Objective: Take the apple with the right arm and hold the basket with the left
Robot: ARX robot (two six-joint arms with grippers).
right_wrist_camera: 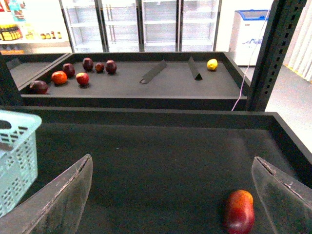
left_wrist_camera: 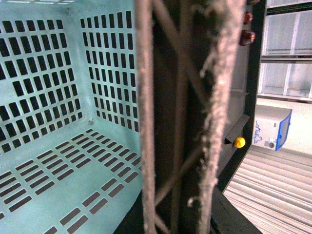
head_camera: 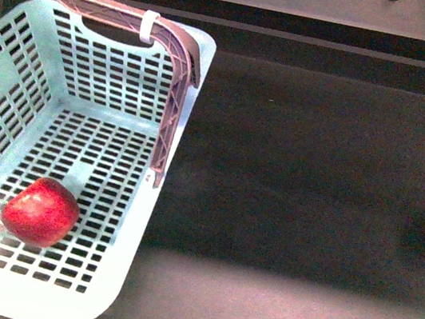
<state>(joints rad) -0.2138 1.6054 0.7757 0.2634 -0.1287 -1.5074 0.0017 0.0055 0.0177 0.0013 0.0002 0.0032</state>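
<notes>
The red apple (head_camera: 41, 211) lies on the slotted floor of the mint-green basket (head_camera: 113, 71), near its front. My left gripper (head_camera: 161, 169) is shut on the basket's handle at the left edge of the front view; the brown-grey ribbed handle (head_camera: 175, 97), with a white band, runs down the inside of the right wall. In the left wrist view the fingers (left_wrist_camera: 145, 122) fill the middle and the basket's inside (left_wrist_camera: 48, 73) lies beside them. My right gripper (right_wrist_camera: 170, 204) is open and empty over the dark table, out of the front view. The basket's corner (right_wrist_camera: 17, 151) shows in the right wrist view.
A red fruit with an orange-yellow end (right_wrist_camera: 239, 210) lies on the table close to my right gripper's finger (right_wrist_camera: 282, 195). On the far shelf (right_wrist_camera: 161, 90) lie several red and maroon fruits (right_wrist_camera: 83, 78), a yellow fruit (right_wrist_camera: 212, 64) and two dark dividers. A raised ledge (head_camera: 333, 61) bounds the table's back.
</notes>
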